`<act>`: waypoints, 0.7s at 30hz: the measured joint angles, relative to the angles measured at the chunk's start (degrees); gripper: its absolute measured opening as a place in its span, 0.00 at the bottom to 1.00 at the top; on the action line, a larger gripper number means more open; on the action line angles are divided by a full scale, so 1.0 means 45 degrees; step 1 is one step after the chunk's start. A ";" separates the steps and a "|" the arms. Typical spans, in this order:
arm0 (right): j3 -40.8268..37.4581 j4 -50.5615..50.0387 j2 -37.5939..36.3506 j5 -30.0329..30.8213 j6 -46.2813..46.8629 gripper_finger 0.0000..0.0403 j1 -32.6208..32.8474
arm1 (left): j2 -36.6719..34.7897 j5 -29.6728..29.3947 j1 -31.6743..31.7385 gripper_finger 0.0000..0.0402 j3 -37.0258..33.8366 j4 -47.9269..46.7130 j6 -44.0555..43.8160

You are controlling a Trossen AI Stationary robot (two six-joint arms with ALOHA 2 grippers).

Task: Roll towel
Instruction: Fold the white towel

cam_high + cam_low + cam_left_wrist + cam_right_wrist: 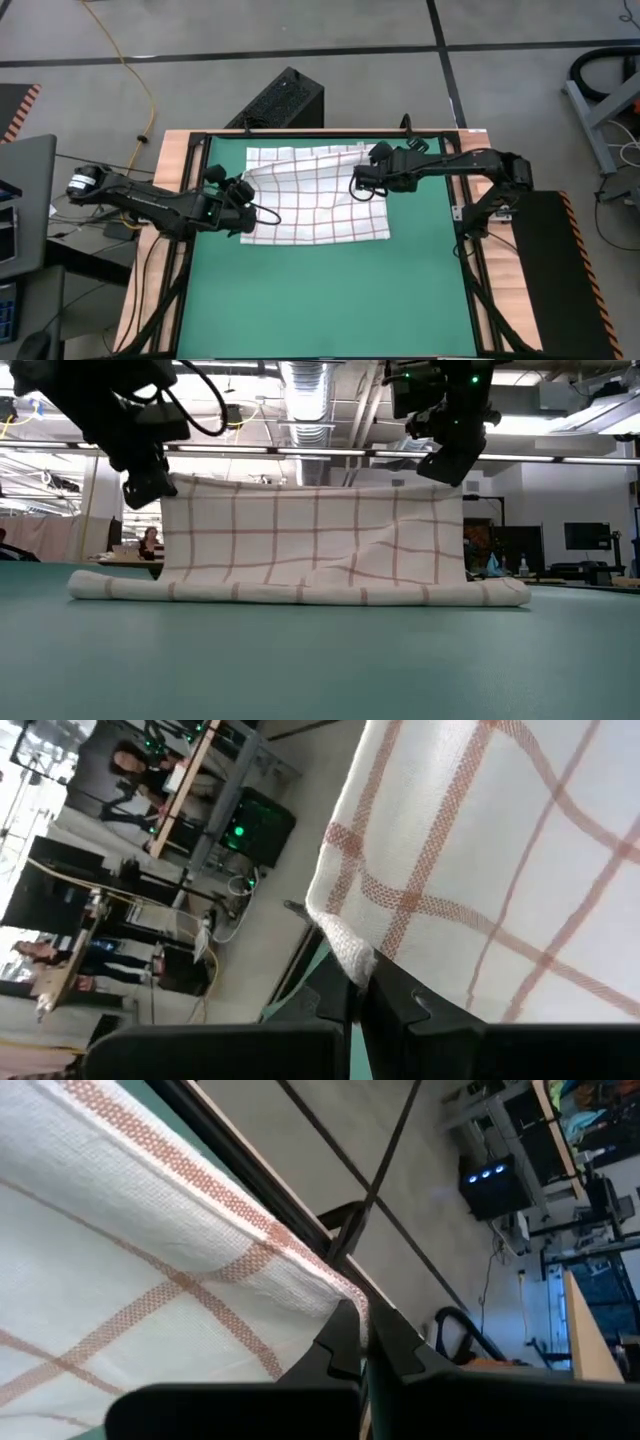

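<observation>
here both end effectors, left and right, grasp the towel's raised corners.

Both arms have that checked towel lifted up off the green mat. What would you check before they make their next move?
1. Left gripper shut on a towel corner: ok.
2. Right gripper shut on the other corner: ok.
3. Held edge level between the grippers, low view: ok.
4. Lower edge lying on the green mat: ok.
5. Cloth hanging smooth: not ok, wrinkled near the right side.
6. Roll already started at the bottom: cannot tell.
</observation>
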 joint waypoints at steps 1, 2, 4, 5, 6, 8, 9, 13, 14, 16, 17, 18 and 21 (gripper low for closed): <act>0.0000 0.0057 0.0000 0.0004 -0.0155 0.03 -0.0035 | 0.0000 -0.0091 0.0125 0.00 -0.0094 0.0280 0.0357; 0.0000 0.0181 0.0000 0.0000 -0.0328 0.03 -0.0097 | 0.0000 -0.0247 0.0242 0.00 -0.0113 0.0361 0.0550; 0.0000 0.0519 0.0000 0.0000 -0.0682 0.03 -0.0196 | 0.0000 -0.0546 0.0416 0.00 -0.0087 0.0294 0.0968; 0.0000 0.0667 0.0000 -0.0001 -0.0913 0.03 -0.0248 | 0.0000 -0.0669 0.0479 0.00 -0.0019 0.0161 0.1297; 0.0000 0.0797 0.0000 0.0000 -0.1145 0.03 -0.0266 | -0.0004 -0.0815 0.0524 0.00 0.0050 0.0125 0.1634; 0.0000 0.1059 0.0000 0.0000 -0.1499 0.03 -0.0366 | -0.0112 -0.0862 0.0720 0.00 0.0182 0.0296 0.2271; 0.0000 0.1138 0.0000 -0.0007 -0.1632 0.03 -0.0428 | -0.0155 -0.0789 0.0896 0.00 0.0209 0.0481 0.2589; 0.0000 0.1346 0.0000 -0.0010 -0.1807 0.03 -0.0768 | -0.0190 0.0297 0.1794 0.00 0.0165 0.1297 0.3468; 0.0000 0.1356 0.0000 -0.0010 -0.1844 0.03 -0.0856 | -0.0191 0.0446 0.2011 0.00 0.0145 0.1384 0.3682; 0.0005 0.1396 0.0030 -0.0013 -0.1958 0.03 -0.1006 | -0.0163 0.0495 0.2403 0.00 0.0125 0.1415 0.4013; 0.0005 0.1412 0.0041 -0.0015 -0.2112 0.03 -0.1094 | -0.0160 0.0497 0.2566 0.00 0.0125 0.1455 0.4217; 0.0005 0.1503 0.0049 -0.0015 -0.2300 0.03 -0.1176 | -0.0160 0.0489 0.2719 0.00 0.0125 0.1527 0.4429; 0.0005 0.2225 0.0044 -0.0015 -0.3180 0.03 -0.1408 | -0.0165 0.0493 0.3088 0.00 0.0125 0.1755 0.4954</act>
